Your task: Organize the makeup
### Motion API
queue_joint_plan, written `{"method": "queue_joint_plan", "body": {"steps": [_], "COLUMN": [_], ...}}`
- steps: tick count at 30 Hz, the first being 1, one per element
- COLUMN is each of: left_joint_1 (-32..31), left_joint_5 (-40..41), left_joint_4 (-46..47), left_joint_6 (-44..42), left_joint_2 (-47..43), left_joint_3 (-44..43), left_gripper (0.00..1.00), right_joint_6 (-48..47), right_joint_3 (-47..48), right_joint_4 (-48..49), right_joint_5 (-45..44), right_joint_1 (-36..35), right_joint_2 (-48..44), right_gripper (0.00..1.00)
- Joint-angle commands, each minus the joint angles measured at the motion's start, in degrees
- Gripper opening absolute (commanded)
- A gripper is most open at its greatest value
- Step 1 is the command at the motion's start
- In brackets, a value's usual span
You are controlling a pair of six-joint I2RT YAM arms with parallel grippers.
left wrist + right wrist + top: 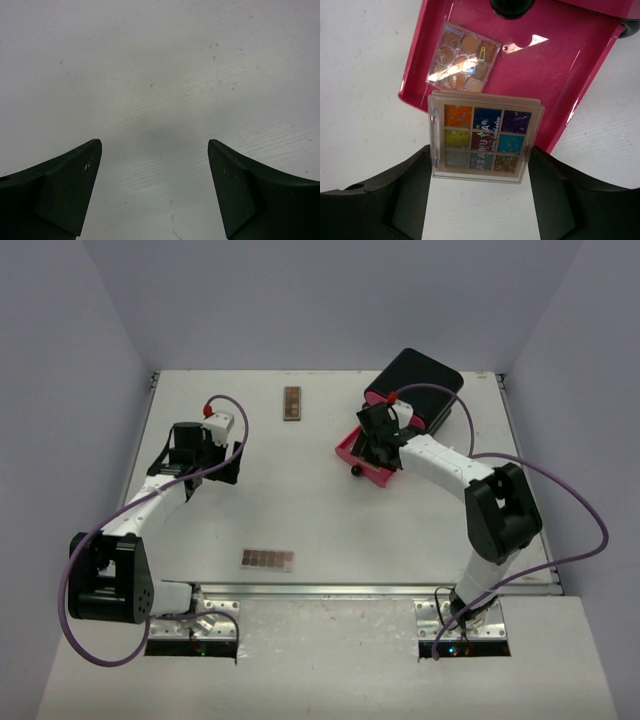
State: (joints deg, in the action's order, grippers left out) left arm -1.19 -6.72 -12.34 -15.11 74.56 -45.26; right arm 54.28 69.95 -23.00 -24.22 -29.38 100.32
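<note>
Presently, the right fingers (402, 192) pinch the square multicoloured eyeshadow palette (485, 145) over the pink plastic drawer's (570, 65) near edge, while the left fingers (65, 192) stand spread above the white table (160, 75).

Top external: high above and behind both arm bases, angled down over the whole flat white table (300, 500). Left wrist: close, facing down at bare table between its black fingers (60, 190). Right wrist: close above the glossy pink plastic drawer (570, 65) and the square clear-cased multicoloured eyeshadow palette (485, 142); same drawer (348, 451) small at the overhead view's right rear.
</note>
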Motion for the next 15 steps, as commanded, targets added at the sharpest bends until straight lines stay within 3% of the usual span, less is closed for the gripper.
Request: {"method": "queue_joint_plan", "body": {"steps": [1, 9, 13, 15], "left_joint_1": [0.4, 0.4, 0.4, 0.4], "left_joint_5": [-1.19, -1.12, -1.19, -1.27], "left_joint_4": [2.53, 2.58, 2.64, 2.6], "left_joint_6": [0.08, -0.09, 0.0, 0.0], "left_joint_2": [-0.3, -0.21, -0.12, -0.12], "left_joint_3": [0.23, 0.52, 0.47, 0.3], "left_gripper": [0.85, 0.85, 0.85, 0.85], "right_joint_6": [3.45, 8.23, 7.77, 8.72], "right_joint_3": [3.51, 2.97, 4.5, 5.09], "right_joint_4": [0.59, 0.15, -0.26, -1.24], "right_joint_5": [-3.03, -4.01, -3.87, -3.6], "right_joint_1": [2.13, 3.97, 4.45, 4.79], "right_joint_2": [4.14, 7.46, 9.49, 10.21], "right_gripper": [0.43, 0.46, 0.56, 0.66]}}
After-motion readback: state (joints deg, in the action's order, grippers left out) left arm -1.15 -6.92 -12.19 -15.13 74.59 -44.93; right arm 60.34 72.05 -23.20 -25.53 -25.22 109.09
